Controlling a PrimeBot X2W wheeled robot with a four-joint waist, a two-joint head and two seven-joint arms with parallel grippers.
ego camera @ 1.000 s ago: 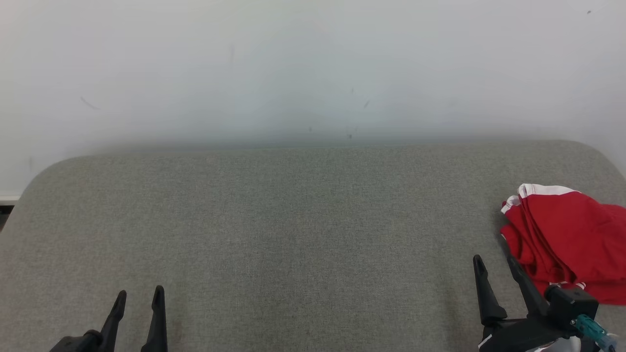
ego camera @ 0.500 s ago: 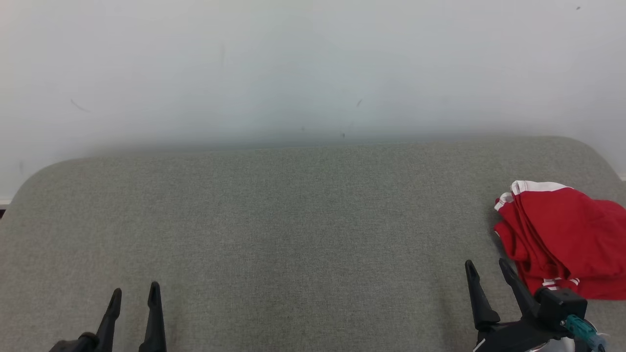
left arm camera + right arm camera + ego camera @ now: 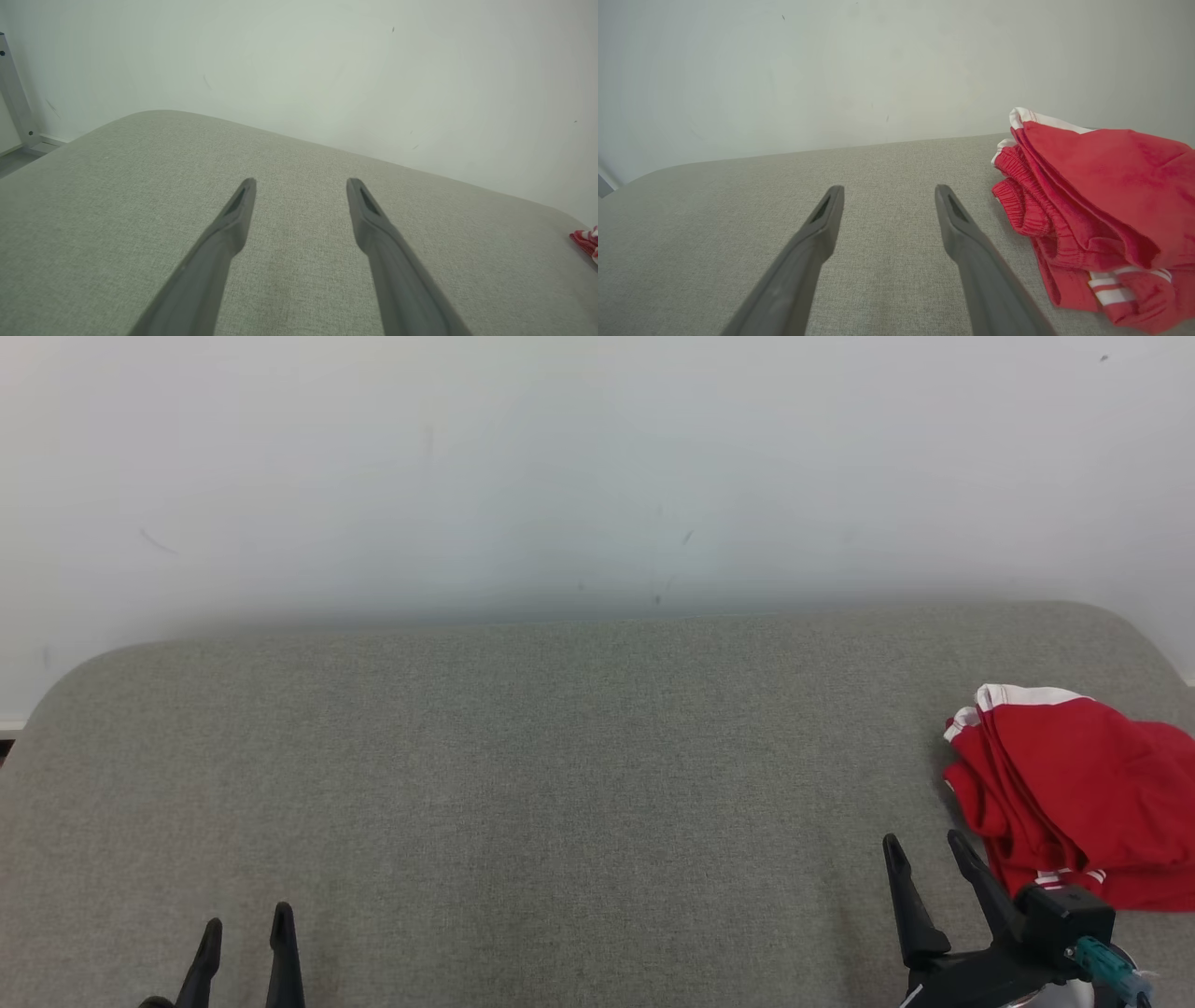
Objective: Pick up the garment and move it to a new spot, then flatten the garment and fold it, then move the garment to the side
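Garment (image 3: 1074,793), red with white trim, lies bunched on the table (image 3: 560,784), its folds running roughly near-to-far. Right jaws stand spread wide and empty just left of the garment, apparently not touching it. Left jaws, also spread and empty, are well apart from it. Judged: the right arm is nearer and needs a short swing rightward.

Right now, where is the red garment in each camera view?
Head view: red garment at the right edge, beside the right gripper.
Left wrist view: a sliver of it at the far right edge.
Right wrist view: large, on the right.
Shared landmark: grey surface meeting the white wall.
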